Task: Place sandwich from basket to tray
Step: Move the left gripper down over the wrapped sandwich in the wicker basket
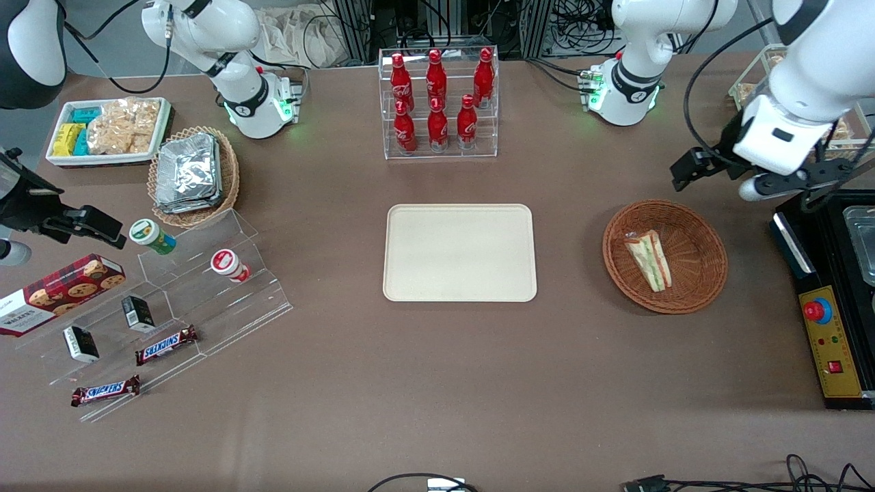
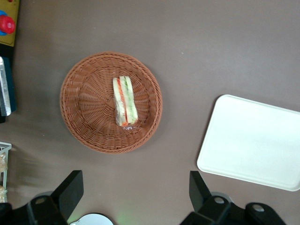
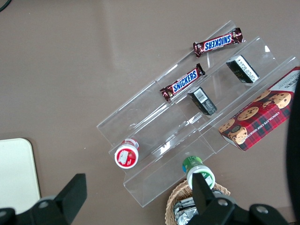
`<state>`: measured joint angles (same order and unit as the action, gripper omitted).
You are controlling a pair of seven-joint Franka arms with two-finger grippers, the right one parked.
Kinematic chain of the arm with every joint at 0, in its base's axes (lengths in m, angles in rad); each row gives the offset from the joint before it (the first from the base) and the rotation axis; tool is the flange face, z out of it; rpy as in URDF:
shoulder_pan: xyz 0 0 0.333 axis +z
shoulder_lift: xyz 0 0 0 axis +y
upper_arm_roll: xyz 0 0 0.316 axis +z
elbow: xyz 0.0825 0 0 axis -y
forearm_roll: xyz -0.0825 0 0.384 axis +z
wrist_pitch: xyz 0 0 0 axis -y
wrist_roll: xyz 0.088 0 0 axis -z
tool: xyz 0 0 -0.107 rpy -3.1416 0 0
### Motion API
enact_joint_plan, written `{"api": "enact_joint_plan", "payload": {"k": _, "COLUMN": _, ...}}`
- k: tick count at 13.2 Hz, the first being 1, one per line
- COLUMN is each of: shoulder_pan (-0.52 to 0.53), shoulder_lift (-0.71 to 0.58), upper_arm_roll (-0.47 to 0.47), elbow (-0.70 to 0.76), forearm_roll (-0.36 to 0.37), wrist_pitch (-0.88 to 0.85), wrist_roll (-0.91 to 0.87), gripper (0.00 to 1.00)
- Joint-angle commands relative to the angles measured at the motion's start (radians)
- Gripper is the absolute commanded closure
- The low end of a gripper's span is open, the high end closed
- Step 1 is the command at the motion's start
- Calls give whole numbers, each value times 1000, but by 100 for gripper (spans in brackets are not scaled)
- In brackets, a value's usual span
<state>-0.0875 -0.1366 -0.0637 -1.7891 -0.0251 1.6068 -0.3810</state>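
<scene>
The working arm reached in high, its gripper (image 2: 136,199) hovering above the table just beside the basket (image 1: 697,287), fingers (image 2: 70,190) spread wide, holding nothing. The sandwich (image 1: 649,260), a pale wedge striped green and orange-red, lay in the basket, long axis running roughly nearer-farther. The tray (image 1: 459,253) sat mid-table.

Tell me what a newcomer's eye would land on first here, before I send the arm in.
Probably the red cola bottles in their clear rack, farther from the front camera than the bare cream tray at mid-table. Next, the sandwich lying alone in the reddish-brown basket, beside the tray toward the working arm's end. The gripper hovers open above the table near the basket, holding nothing.
</scene>
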Motion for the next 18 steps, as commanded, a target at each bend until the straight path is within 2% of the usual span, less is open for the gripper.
{"api": "enact_joint_plan", "payload": {"k": 1, "shoulder_pan": -15, "shoulder_lift": 9, "upper_arm_roll": 9, "elbow": 33, "forearm_roll": 0, "wrist_pitch": -33, "wrist_roll": -13, "gripper": 0}}
{"api": "enact_joint_plan", "payload": {"k": 5, "shoulder_pan": -12, "shoulder_lift": 6, "upper_arm_roll": 21, "elbow": -44, "forearm_roll": 4, "wrist_pitch": 4, "wrist_roll": -2, "gripper": 0}}
{"api": "enact_joint_plan", "payload": {"k": 9, "shoulder_pan": -14, "shoulder_lift": -1, "upper_arm_roll": 68, "elbow": -362, "forearm_roll": 10, "wrist_pitch": 359, "wrist_roll": -1, "gripper": 0}}
{"api": "enact_joint_plan", "payload": {"k": 12, "shoulder_pan": -14, "shoulder_lift": 53, "upper_arm_roll": 74, "elbow": -557, "forearm_roll": 11, "wrist_pitch": 682, "wrist_roll": -7, "gripper": 0}}
{"api": "enact_joint_plan", "payload": {"k": 16, "shoulder_pan": -14, "shoulder_lift": 228, "upper_arm_roll": 76, "elbow": -645, "forearm_roll": 11, "wrist_pitch": 980, "wrist_roll": -13, "gripper": 0}}
{"api": "enact_joint_plan", "payload": {"k": 18, "shoulder_pan": -14, "shoulder_lift": 291, "upper_arm_roll": 79, "elbow": -658, "forearm_roll": 11, "wrist_pitch": 1053, "wrist_roll": -10, "gripper": 0}}
